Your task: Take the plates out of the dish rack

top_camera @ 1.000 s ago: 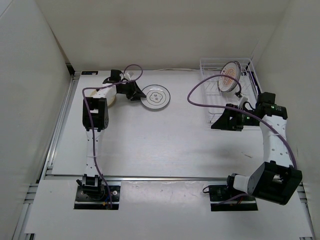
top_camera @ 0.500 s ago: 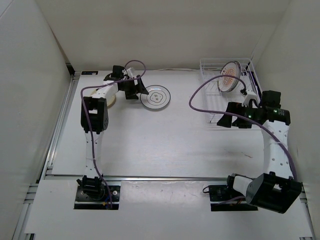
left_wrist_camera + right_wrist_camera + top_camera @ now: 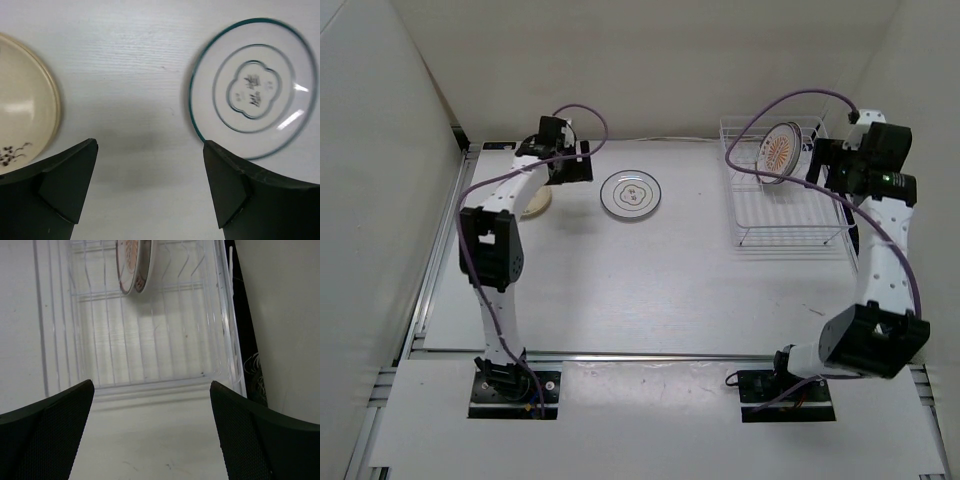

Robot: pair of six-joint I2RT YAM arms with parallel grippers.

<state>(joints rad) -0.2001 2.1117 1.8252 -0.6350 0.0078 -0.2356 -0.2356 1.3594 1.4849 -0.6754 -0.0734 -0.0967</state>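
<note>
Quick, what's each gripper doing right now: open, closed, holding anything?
Left gripper: open, holding nothing.
Right gripper: open, holding nothing.

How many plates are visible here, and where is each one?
3 for sure: a tan plate and a white plate lie flat on the table; an orange-patterned plate stands in the rack. A fourth may stand close behind it.

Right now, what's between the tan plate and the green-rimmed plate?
Nothing: bare table between tan plate and green-rimmed plate, clearest in the left wrist view.
</note>
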